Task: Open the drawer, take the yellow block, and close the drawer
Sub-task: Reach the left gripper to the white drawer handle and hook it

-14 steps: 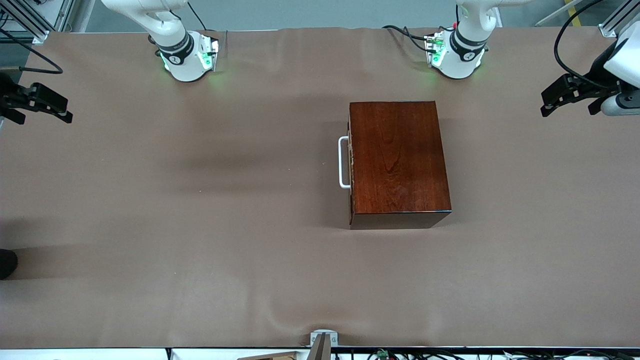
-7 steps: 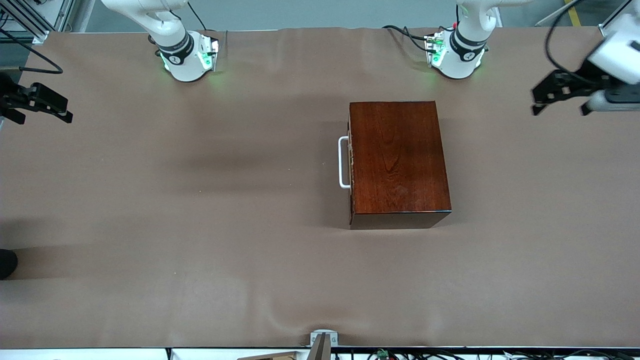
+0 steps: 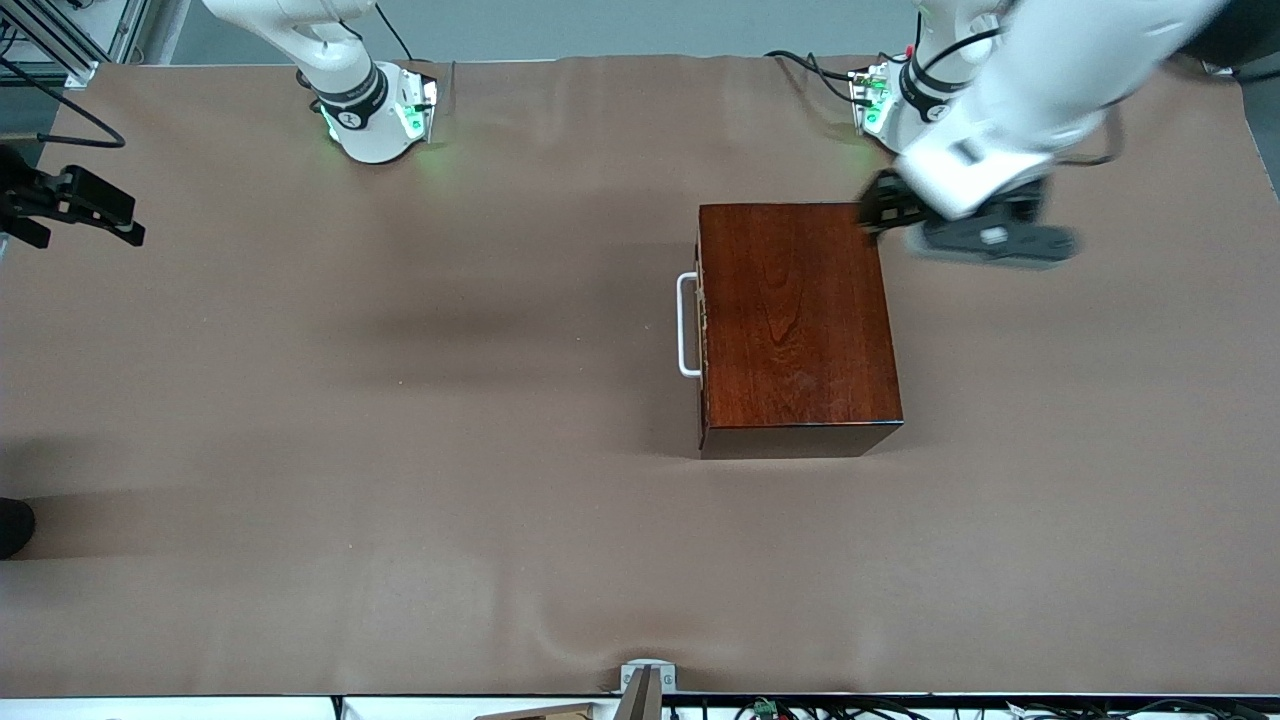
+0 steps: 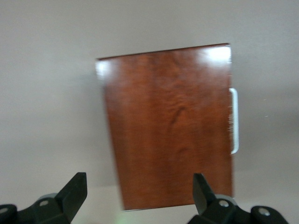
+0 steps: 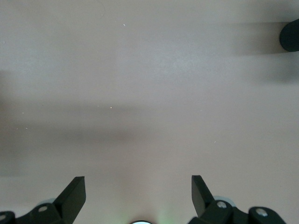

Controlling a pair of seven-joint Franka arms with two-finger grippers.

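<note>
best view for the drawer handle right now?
Front view: the white drawer handle is sharp and unobstructed on the shut drawer of the wooden box. The left wrist view shows the handle too, but blurred, past the left gripper. The right wrist view shows mostly bare table.

A wide table covered in a matte brown, faintly wrinkled sheet [image 3: 400, 420] fills nearly the whole front view. Soft, broad shadows lie across the covering around 9 o'clock, and green glow tints it at 11 and 1 o'clock. Along 12 o'clock a strip of grey floor [image 3: 620, 25] shows above the table's edge. At 10 to 11 o'clock silver aluminium framing [image 3: 55, 45] stands at the corner. At 6 o'clock a small grey metal bracket [image 3: 647, 675] is fixed to the table's rim, with a white ledge and loose dark cables [image 3: 900, 710] running along toward 5 o'clock.
</note>
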